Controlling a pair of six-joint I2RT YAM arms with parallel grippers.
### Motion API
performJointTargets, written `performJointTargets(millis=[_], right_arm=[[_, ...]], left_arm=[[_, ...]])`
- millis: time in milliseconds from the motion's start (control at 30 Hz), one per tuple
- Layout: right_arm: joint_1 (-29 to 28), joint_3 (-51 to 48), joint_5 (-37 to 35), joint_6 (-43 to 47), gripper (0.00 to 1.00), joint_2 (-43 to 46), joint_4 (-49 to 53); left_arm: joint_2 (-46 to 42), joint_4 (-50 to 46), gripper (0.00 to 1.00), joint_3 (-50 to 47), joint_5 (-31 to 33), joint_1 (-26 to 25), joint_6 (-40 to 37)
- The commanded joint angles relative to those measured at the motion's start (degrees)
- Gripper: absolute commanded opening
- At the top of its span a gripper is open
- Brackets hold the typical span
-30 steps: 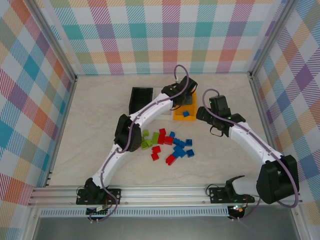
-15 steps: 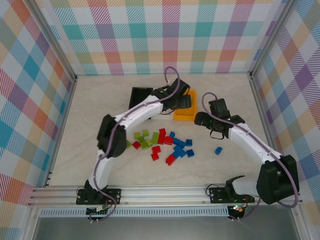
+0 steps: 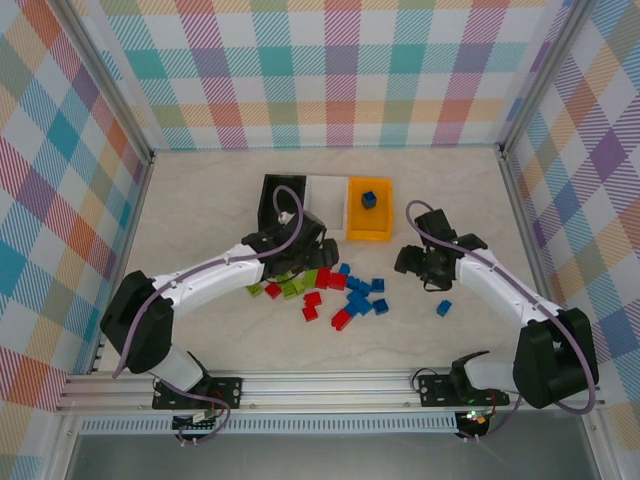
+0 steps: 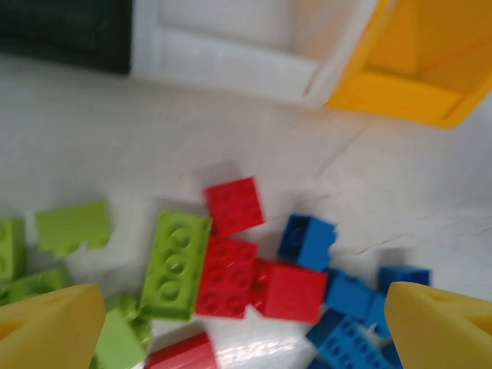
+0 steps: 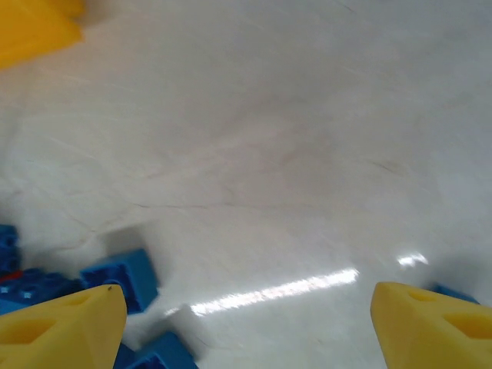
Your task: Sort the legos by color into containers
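Now that the left pincer [image 4: 246,330] has swung back from the orange-yellow bin [image 3: 384,233] and spread wide, it hangs empty over the legos [image 3: 330,285] mid-desk [image 3: 200,210], just near of the bins. One blue brick [image 3: 368,199] sits in that bin, so we count that drop done. New since a second ago is a stray blue brick [image 3: 443,308] on the desk, right of the pile and apart from it. The right pincer [image 5: 246,327] is open and empty, between the pile and the stray. We see nothing in the white bin [image 3: 327,195] or black bin [image 3: 278,192], so we judge most of the sorting is still ahead.
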State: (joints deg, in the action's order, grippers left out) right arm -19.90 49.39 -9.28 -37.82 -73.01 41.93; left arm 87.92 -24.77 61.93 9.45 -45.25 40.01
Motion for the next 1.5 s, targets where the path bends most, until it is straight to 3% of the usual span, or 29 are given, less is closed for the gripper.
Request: performJointTargets(millis=[0, 267, 633, 967, 1267, 1467], right_arm=[[-0.1, 0.7, -5.8, -7.4, 0.85, 2.1, 10.8], [4.7, -3.6, -2.4, -12.5, 0.83, -0.4, 15.3], [6.6, -7.2, -0.7, -13.7, 0.62, -5.9, 8.7], [9.8, -9.1, -1.8, -11.7, 0.53, -7.8, 4.0], [9.7, -7.3, -1.7, -6.9, 0.18, -6.4, 1.6], [0.7, 7.3, -1.2, 2.5, 0.17, -4.3, 0.1]], left_arm=[[-4.3, 3.5, 0.94, -3.2, -0.2, -0.4, 2.1], [-6.8, 6.1, 0.94, -7.7, -1.6, -0.3, 1.1], [-9.0, 6.0, 0.94, -9.4, -2.4, 0.2, -0.1], [-11.7, 5.4, 0.95, -10.2, -1.2, 0.4, 0.2], [-12.1, 4.8, 0.97, -10.2, -1.6, 0.3, -0.3], [-15.2, 3.2, 1.00, -11.6, 1.3, 0.3, -1.5]])
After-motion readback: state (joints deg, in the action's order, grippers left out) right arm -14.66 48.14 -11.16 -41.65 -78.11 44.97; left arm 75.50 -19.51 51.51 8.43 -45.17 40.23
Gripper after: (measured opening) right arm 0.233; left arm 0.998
